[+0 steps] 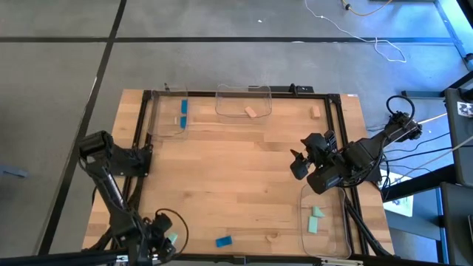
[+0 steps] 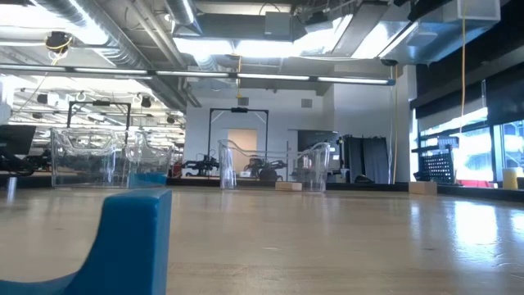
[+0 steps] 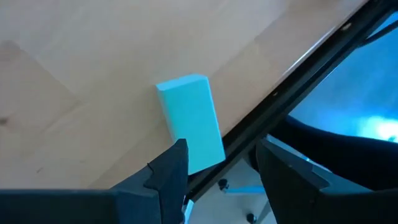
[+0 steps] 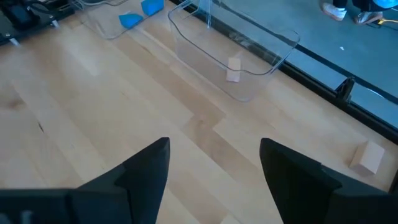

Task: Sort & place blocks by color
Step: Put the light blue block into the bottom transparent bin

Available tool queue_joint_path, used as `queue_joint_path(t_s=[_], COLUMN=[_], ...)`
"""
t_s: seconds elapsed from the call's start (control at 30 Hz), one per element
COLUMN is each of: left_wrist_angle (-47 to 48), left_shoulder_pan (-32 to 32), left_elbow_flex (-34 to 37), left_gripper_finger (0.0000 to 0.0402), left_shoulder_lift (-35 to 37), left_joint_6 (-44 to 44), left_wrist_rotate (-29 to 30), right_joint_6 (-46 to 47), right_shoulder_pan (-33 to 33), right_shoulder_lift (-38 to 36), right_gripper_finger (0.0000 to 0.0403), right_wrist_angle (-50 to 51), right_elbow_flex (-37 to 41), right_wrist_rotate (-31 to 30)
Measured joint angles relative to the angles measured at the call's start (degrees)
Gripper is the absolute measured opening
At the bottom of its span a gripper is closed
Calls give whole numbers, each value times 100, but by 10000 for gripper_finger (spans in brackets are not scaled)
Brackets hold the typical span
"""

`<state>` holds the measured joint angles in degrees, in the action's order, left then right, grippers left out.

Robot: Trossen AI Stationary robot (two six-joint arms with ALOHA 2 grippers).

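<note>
Three clear plastic trays ring the smooth wooden table point(image 1: 236, 177): one at eleven o'clock point(image 1: 168, 117) with two blue blocks point(image 1: 184, 107), one at twelve point(image 1: 244, 100) with a tan block point(image 1: 251, 112), one at five point(image 1: 323, 220) with two mint blocks point(image 1: 315, 219). The left wrist view shows the left gripper point(image 3: 221, 165), at seven o'clock, spread over a mint block point(image 3: 191, 121) at the table's edge. The right gripper point(image 4: 214, 155), at three o'clock, hangs open, with loose blocks at six, blue point(image 1: 223, 241), and one, tan point(image 1: 315, 112).

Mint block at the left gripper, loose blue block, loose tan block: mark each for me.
mint block point(image 3: 191, 121), left wrist view, its top face.
blue block point(image 1: 223, 241), high view, its centre.
tan block point(image 1: 315, 112), high view, its centre.
</note>
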<state>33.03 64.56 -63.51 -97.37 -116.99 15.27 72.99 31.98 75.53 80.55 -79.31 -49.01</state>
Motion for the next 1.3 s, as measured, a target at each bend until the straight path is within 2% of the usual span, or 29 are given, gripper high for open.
queue_joint_path(t_s=[0.43,0.73,0.9,1.1,1.3], left_wrist_angle=[228,246,139,-369,-344], left_shoulder_pan=[19,-97,-255,-354,-356], left_elbow_flex=[0,0,0,0,-9], left_gripper_finger=[181,181,181,181,181], left_shoulder_lift=[-132,-132,-382,-747,-869], left_joint_6=[-193,-251,-293,-260,-158], left_wrist_rotate=[-260,-136,-551,-578,-557], right_joint_6=[22,22,22,22,22], right_shoulder_pan=[0,0,-1,-1,1], right_shoulder_lift=[0,2,2,2,2], right_gripper_finger=[250,250,250,250,250], right_wrist_angle=[0,0,-2,-5,-6], right_elbow_flex=[0,0,0,0,2], right_wrist_rotate=[111,114,114,117,116])
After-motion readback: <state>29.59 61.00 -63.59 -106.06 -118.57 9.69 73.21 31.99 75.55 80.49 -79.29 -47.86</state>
